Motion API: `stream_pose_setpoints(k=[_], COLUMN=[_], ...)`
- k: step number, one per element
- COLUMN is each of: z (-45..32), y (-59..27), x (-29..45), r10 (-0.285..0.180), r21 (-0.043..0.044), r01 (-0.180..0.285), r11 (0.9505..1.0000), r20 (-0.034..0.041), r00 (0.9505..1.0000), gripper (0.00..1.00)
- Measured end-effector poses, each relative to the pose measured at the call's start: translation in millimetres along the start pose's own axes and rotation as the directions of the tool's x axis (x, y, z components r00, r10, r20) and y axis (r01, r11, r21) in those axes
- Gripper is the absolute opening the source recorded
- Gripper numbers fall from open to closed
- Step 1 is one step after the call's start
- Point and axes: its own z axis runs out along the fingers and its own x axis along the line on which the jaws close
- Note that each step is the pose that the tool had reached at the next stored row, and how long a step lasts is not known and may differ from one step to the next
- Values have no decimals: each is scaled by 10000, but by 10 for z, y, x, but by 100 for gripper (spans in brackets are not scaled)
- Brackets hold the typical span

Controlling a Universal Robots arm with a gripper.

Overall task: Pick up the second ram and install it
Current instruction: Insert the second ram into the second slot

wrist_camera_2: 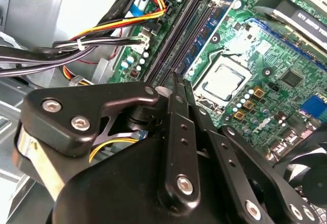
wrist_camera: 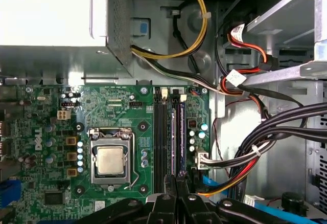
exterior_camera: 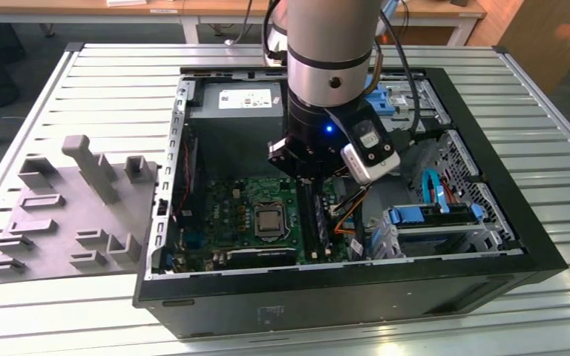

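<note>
- At the nearest bench point(exterior_camera: 552, 319) corner on the exterior view's left lies a grey moulded holding tray point(exterior_camera: 67, 215). It is just beside the open black metal computer case point(exterior_camera: 364, 297).
- Inside the case, a narrow blue circuit-board ram stick point(wrist_camera: 181, 137) stands on edge in a slot of the green motherboard point(wrist_camera: 117, 111), on the side toward the black cable bundle point(wrist_camera: 276, 132). I cannot tell whether this is the second stick.
- Such a stick is likely light, thin and stiff, with fragile chips and contacts. It is best gripped across its flat faces near the middle of the top edge.
- The black end effector point(wrist_camera_2: 181, 81) hangs above the row of slots with its fingers pressed almost together. Nothing is visible between them, and I cannot tell whether they touch the ram stick.
- Farthest back, a grey metal power supply box point(exterior_camera: 235, 111) sits against the case's far wall.
</note>
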Motion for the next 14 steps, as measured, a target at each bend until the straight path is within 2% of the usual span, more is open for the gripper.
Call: stream_pose_setpoints(k=[4, 11, 14], z=[3, 73, 79], y=[0, 1, 0], x=[0, 6, 6], r10=[0, 0, 0], r21=[-1, -5, 0], r01=[0, 0, 0], r11=[10000, 10000, 10000], r20=[0, 2, 1], r00=[10000, 10000, 10000], gripper=[12, 12, 12])
